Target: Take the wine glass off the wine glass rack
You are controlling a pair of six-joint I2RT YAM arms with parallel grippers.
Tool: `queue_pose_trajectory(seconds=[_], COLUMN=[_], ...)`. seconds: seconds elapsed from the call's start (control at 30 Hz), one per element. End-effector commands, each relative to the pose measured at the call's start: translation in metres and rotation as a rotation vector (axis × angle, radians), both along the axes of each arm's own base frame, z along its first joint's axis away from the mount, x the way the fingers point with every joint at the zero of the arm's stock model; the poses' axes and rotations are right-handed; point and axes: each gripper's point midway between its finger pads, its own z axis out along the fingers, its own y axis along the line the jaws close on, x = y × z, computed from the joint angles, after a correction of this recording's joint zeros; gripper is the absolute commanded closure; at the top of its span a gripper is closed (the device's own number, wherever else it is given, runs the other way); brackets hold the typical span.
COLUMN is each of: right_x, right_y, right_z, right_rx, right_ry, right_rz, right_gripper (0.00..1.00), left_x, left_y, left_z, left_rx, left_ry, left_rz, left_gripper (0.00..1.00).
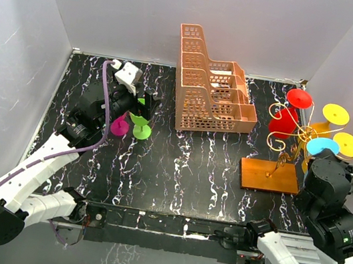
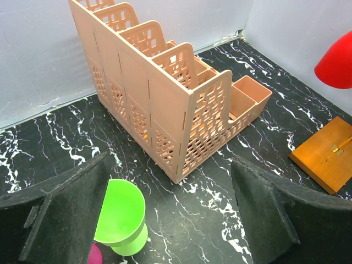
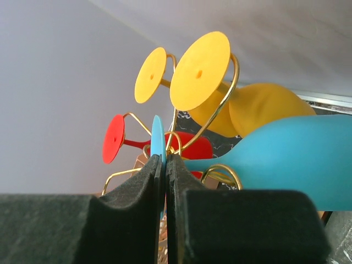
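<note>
From above and behind the arms we look down on the whole table (image 1: 184, 167). Our left wrist camera sits high, facing the basket (image 2: 165, 99) close ahead, the rack (image 2: 324, 157) at its right edge. Our right wrist camera peers across, very near the blue glass (image 3: 297, 159). The overhead view shares all three.

Bare tabletop (image 1: 184, 167) between peach basket (image 1: 192, 60) and wine glass rack (image 1: 269, 176); close-packed glasses (image 1: 283, 123) around its hooks (image 1: 272, 142)
</note>
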Motion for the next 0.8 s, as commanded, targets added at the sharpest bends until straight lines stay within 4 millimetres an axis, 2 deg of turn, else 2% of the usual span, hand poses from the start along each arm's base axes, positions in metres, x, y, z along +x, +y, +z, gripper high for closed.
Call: queue_pose_trajectory(seconds=[0.0, 0.27, 0.47, 0.77], right_x=[-0.021, -0.040, -0.055, -0.070], right_y=[-0.021, -0.033, -0.033, -0.002], right_z=[0.027, 0.033, 0.040, 0.041], right_rx=[0.011, 0.002, 0.021, 0.065], right_ry=[-0.107, -0.138, -0.181, -0.285], right_rz=[-0.103, -0.134, -0.071, 0.226], right_gripper=[0.92, 0.92, 0.92, 0.92], left_x=[-0.003, 0.000, -0.001, -0.010], left_y=[0.002, 0.001, -0.001, -0.010], left_z=[0.015, 0.010, 0.010, 0.018], left_rx=[-0.010, -0.009, -0.014, -0.069], left_ry=[-0.036, -0.026, -0.015, -0.014], left_rz=[0.005, 0.005, -0.001, -0.059], left_gripper=[0.12, 0.12, 0.12, 0.10])
